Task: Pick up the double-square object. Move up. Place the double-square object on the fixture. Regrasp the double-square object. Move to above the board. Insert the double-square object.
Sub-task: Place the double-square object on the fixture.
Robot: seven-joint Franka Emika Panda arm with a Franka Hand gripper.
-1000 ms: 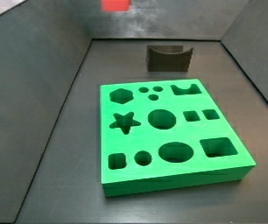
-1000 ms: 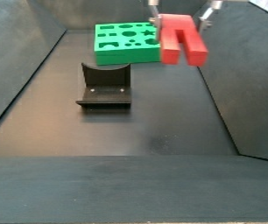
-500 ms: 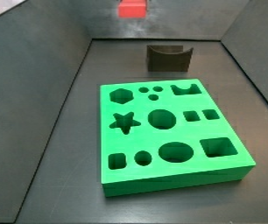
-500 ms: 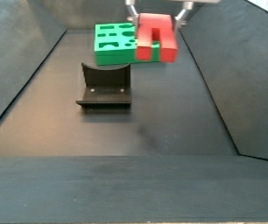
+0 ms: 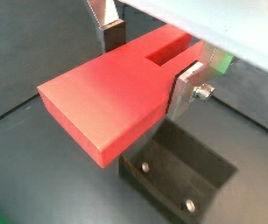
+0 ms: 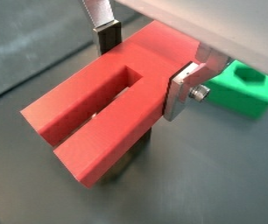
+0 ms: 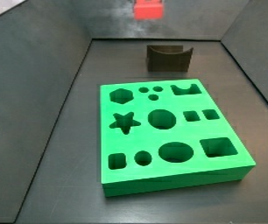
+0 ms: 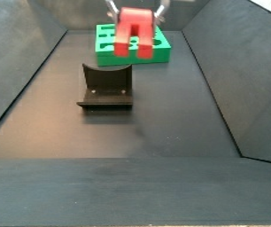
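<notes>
Picked up and lifted, double-square object (image 8: 135, 33) pinched in the gripper (image 5: 148, 59) high above the fixture (image 8: 106, 88), with placing, regrasping, moving over the board (image 7: 171, 132) and inserting left.

This was a lab test cell — a bare enclosure with dark sloping walls (image 8: 19, 80) and a matte black floor (image 8: 138, 133), nothing domestic anywhere. On the floor stood only rig hardware: a dark fixture (image 8: 104, 87) screwed to its base plate and a bright green board (image 7: 172, 131) cut with test shapes. The gripper (image 6: 148, 59) hung above the fixture — its jaws clamped on the red double-square object (image 5: 113, 92).
</notes>
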